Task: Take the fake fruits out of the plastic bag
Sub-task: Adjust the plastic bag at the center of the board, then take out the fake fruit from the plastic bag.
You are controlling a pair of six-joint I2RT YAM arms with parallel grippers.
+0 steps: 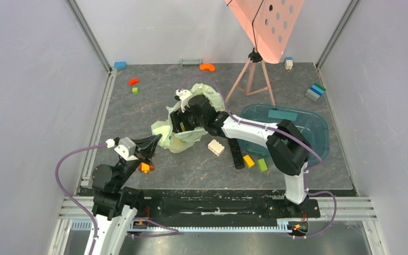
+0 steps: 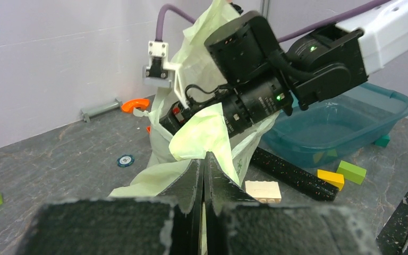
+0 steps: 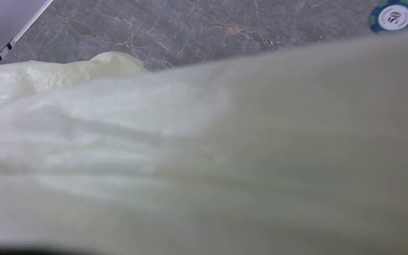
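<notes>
The pale-green plastic bag (image 1: pixel 191 137) lies crumpled mid-table. My left gripper (image 1: pixel 156 141) is shut on the bag's near-left edge; in the left wrist view its fingers (image 2: pixel 195 175) pinch a fold of the film (image 2: pixel 204 138). My right gripper (image 1: pixel 183 121) reaches into the bag from the right, and its fingertips are buried in the plastic. Its black body (image 2: pixel 249 79) shows in the left wrist view. Bag film (image 3: pixel 202 159) fills the right wrist view. The fake fruits are hidden.
A teal tray (image 1: pixel 319 133) stands right of the bag. A cream brick (image 1: pixel 216 147), a black bar (image 1: pixel 236 154), a yellow brick (image 1: pixel 248 161) and a green brick (image 1: pixel 262 165) lie near it. A tripod (image 1: pixel 252 74) stands behind. A small orange object (image 1: pixel 145 167) lies by the left arm. A poker chip (image 2: pixel 126 160) lies left of the bag.
</notes>
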